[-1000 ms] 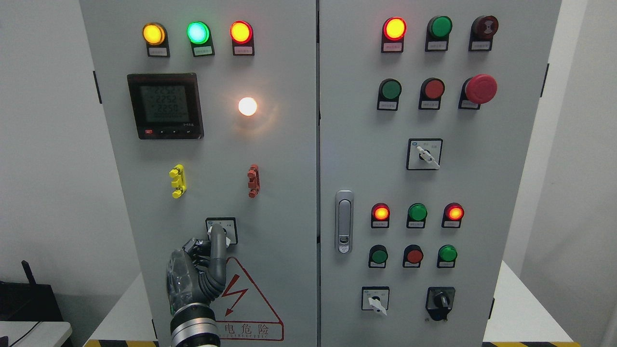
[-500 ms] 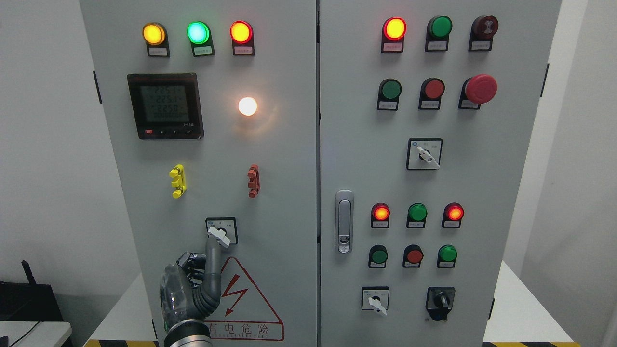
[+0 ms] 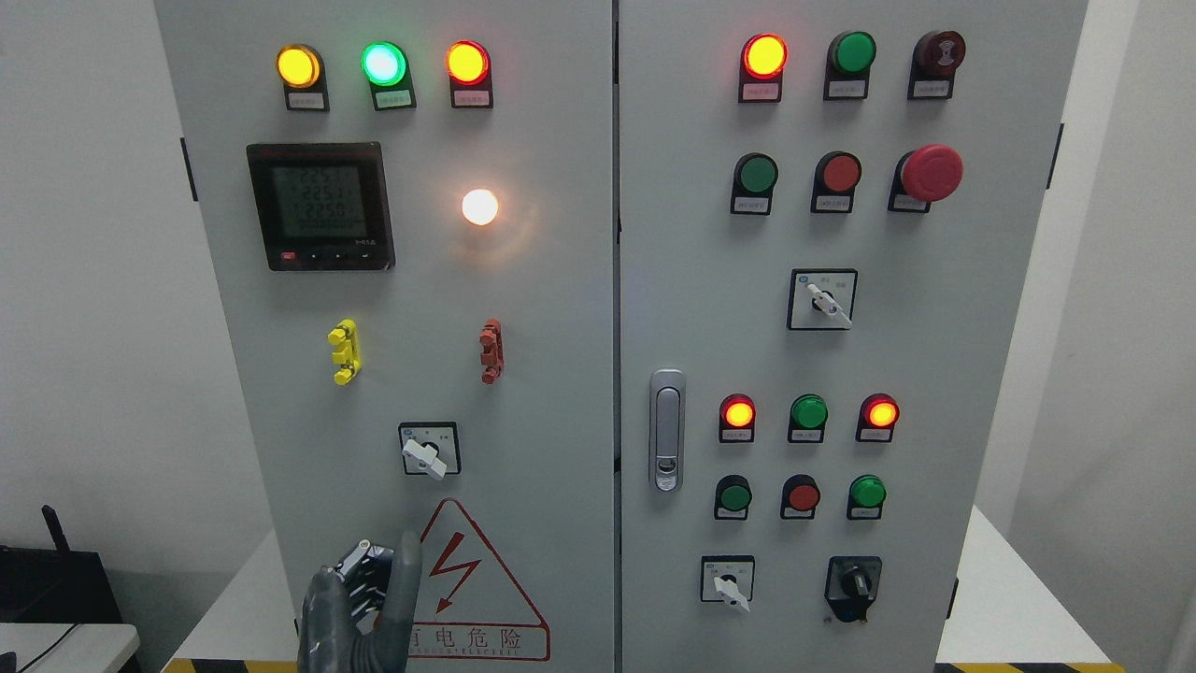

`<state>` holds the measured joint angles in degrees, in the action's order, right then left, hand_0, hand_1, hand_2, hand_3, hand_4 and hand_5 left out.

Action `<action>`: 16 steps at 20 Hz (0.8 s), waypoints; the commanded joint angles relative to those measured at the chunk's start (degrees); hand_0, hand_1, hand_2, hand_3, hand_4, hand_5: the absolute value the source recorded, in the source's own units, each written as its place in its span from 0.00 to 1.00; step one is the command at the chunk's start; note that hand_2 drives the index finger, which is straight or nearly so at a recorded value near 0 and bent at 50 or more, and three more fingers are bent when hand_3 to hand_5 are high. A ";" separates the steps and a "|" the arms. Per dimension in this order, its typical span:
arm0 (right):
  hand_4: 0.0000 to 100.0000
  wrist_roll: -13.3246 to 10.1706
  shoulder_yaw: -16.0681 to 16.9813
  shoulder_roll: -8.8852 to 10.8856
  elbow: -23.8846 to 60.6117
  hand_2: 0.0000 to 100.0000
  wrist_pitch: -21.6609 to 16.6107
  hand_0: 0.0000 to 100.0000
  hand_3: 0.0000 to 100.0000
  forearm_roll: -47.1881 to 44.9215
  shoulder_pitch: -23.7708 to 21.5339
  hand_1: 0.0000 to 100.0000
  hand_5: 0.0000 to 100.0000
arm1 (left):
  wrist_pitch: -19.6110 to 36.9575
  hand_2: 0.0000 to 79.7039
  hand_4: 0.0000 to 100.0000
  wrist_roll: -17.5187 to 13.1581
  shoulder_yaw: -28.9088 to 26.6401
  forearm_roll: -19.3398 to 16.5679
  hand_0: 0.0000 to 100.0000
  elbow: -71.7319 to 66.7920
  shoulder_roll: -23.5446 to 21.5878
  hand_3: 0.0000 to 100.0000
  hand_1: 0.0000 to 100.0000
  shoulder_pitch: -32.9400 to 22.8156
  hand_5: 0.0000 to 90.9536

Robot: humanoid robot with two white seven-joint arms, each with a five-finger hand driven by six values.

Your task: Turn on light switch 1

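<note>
On the left cabinet door, a small square rotary switch (image 3: pixel 429 450) carries a white knob whose handle points down and to the right. Higher on the same door a round white lamp (image 3: pixel 480 207) glows brightly. My left hand (image 3: pixel 374 603) shows at the bottom edge, well below the switch and clear of it. Its index finger (image 3: pixel 407 561) points straight up while the other fingers are curled, and it holds nothing. The fingertip lies over the left edge of the red warning triangle (image 3: pixel 472 584). The right arm is out of view.
The grey cabinet's left door also holds three lit lamps (image 3: pixel 382 64), a digital meter (image 3: pixel 320 206), and yellow (image 3: pixel 344 351) and red (image 3: pixel 491 350) clips. The right door has a handle (image 3: pixel 666 429), push buttons, a red emergency button (image 3: pixel 931 172) and more rotary switches (image 3: pixel 822 299).
My left hand has come off the switch knob and dropped down, from covering the knob to below the warning triangle's top. The knob now shows, turned to the lower right. The lamp stays lit.
</note>
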<state>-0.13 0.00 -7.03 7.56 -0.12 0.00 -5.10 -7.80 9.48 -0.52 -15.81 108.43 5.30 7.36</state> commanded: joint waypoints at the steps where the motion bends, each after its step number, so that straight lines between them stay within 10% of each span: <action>1: 0.00 0.04 -1.14 0.00 0.00 0.00 0.03 0.12 0.00 -1.50 0.00 0.39 0.00 | 7.95 0.79 0.89 -8.23 -24.04 0.08 0.18 -3.99 -1.60 0.92 0.21 -9.55 0.72; 8: 0.00 0.04 -1.14 0.00 0.00 0.00 0.03 0.12 0.00 -1.50 0.00 0.39 0.00 | 25.26 0.64 0.72 -24.67 -50.16 0.43 0.18 -24.63 -2.31 0.77 0.15 -15.53 0.33; 16: 0.00 0.04 -1.14 0.00 0.00 0.00 0.03 0.12 0.00 -1.50 0.00 0.39 0.00 | 31.44 0.21 0.34 -25.92 -57.65 0.43 0.19 -53.98 -4.50 0.28 0.10 -22.47 0.06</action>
<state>-0.13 0.00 -7.03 7.56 -0.12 0.00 -5.10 22.46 -15.99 -38.36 -15.45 83.90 2.38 -10.28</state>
